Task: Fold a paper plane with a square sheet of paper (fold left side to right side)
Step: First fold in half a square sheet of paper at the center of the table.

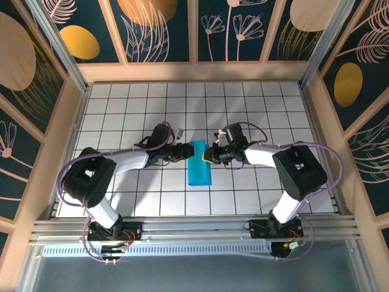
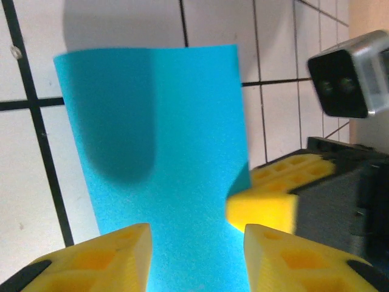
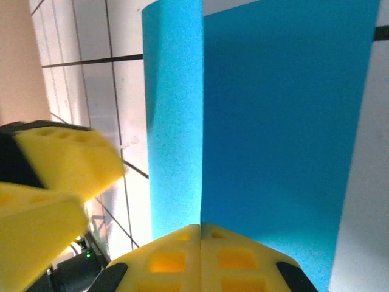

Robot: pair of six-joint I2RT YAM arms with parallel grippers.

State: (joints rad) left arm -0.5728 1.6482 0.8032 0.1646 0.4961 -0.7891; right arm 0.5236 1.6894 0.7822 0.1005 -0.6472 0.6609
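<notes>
The right hand (image 3: 200, 238) is pinched shut on the near edge of the square sheet of paper (image 3: 273, 121), whose doubled-over layer rises straight ahead of it. The left hand (image 2: 197, 258) stands partly open. The sheet shows in its gap and stretches away over the white gridded surface (image 2: 219, 24).
</notes>
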